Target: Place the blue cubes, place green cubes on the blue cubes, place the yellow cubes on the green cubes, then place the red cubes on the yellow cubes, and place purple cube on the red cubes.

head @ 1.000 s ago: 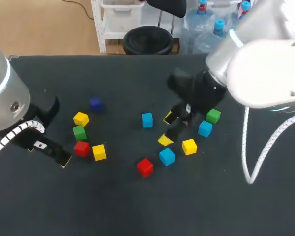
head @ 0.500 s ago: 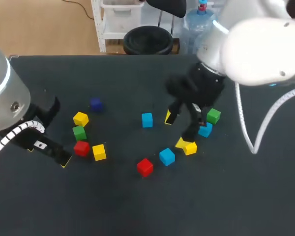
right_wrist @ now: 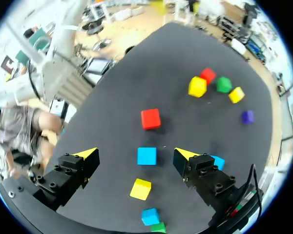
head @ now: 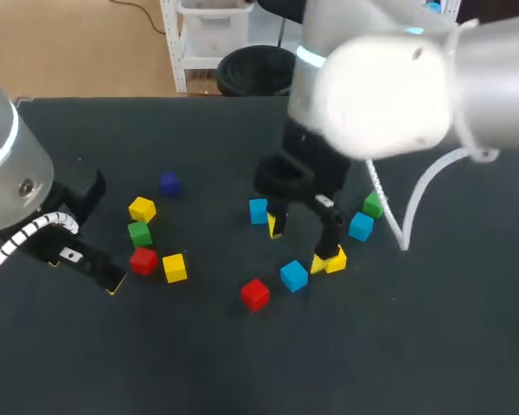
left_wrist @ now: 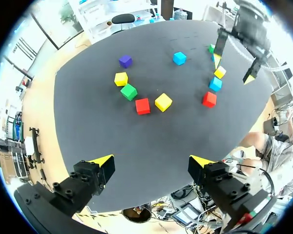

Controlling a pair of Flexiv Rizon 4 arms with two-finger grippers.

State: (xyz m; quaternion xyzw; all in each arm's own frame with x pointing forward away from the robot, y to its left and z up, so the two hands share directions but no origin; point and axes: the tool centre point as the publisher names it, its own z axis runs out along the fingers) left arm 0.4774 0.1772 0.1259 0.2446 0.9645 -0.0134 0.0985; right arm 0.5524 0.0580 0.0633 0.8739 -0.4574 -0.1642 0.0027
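Three blue cubes (head: 259,210) (head: 294,275) (head: 361,226) lie mid-table, with a yellow cube (head: 334,258), a red cube (head: 255,294) and a green cube (head: 374,204) around them. At the left lie a purple cube (head: 169,182), two yellow cubes (head: 142,208) (head: 175,267), a green cube (head: 139,233) and a red cube (head: 143,260). My right gripper (head: 297,245) hangs open above the middle group; its wrist view shows a blue cube (right_wrist: 146,156) below, between the fingers and untouched. My left gripper (head: 82,272) stands open at the left, empty.
The cubes are loose and apart on the black table (head: 199,363), none stacked. In the left wrist view the left cluster, with its red cube (left_wrist: 142,106), lies ahead of the left gripper (left_wrist: 151,161), and the right gripper (left_wrist: 237,53) is beyond it.
My right arm has swung left toward the table's middle, its gripper turning and staying open over the cubes. The left arm and all cubes have stayed put.
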